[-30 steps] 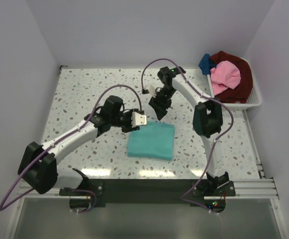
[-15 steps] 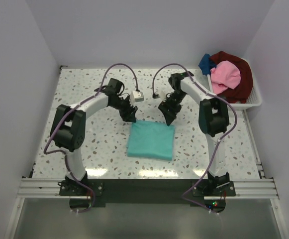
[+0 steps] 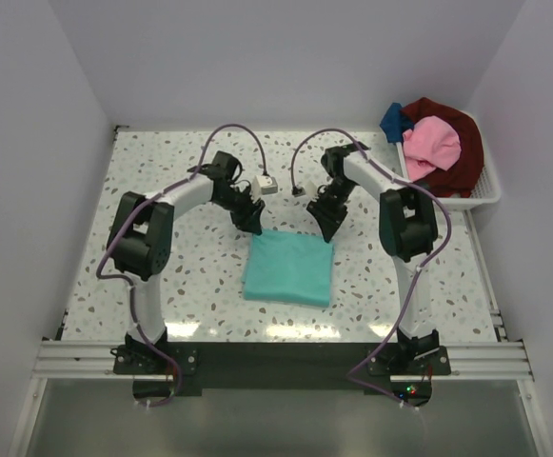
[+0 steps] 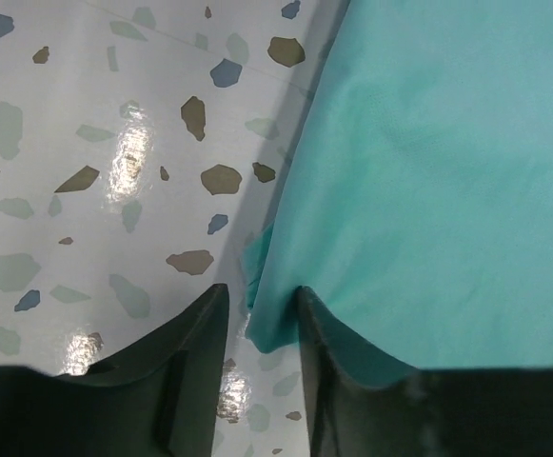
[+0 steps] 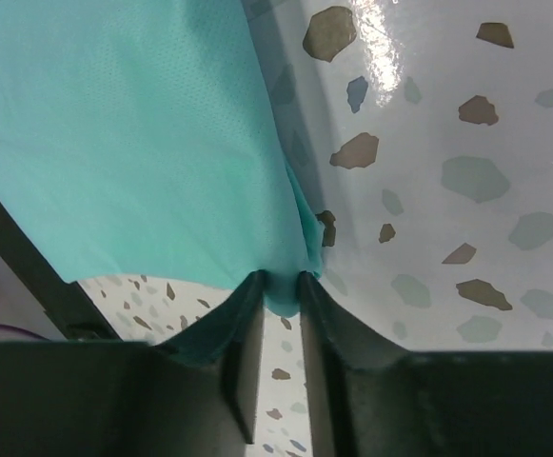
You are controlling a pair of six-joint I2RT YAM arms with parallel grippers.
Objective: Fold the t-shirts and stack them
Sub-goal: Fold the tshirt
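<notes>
T-shirt (image 3: 289, 268), teal, folded on worktop (image 3: 162, 181): far-right corner pinched in closed right hand (image 5: 279, 286), far-left corner inside open left hand (image 4: 254, 300).

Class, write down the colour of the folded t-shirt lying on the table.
Plain teal-green; the folded t-shirt shows best in the top view.

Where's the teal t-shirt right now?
In the top view the teal t-shirt lies folded near the middle of the table, its two far corners at the left gripper and right gripper.
</notes>
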